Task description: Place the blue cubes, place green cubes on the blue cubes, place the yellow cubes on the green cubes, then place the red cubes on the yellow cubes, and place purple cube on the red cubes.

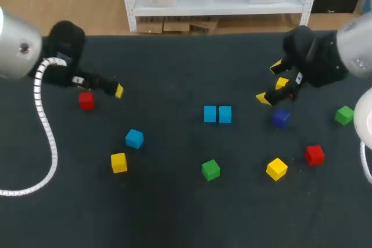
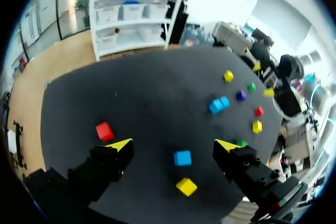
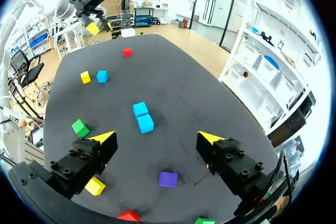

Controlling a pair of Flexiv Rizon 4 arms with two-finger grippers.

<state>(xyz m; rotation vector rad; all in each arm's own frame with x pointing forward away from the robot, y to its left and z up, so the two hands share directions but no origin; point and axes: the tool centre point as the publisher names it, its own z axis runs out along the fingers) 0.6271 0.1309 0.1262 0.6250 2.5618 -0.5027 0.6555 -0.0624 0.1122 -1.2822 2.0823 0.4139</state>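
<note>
Left pincer (image 2: 176, 142) hangs wide open, empty, near a small red cube (image 1: 86, 100); right pincer (image 3: 155, 136), equally open and empty, hovers by a small purple cube (image 3: 168, 178). Two light-blue cubes (image 1: 210, 114) sit side by side on the dark desk (image 1: 174, 213), seemingly the base layer; a third blue cube (image 1: 134, 138) lies apart, likely awaiting placement.

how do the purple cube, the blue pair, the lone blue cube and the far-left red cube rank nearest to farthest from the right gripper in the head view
From the right gripper:
1. purple cube, right beside it, toward the front edge
2. blue pair, mid-table
3. lone blue cube, left of centre
4. red cube, far left
</note>
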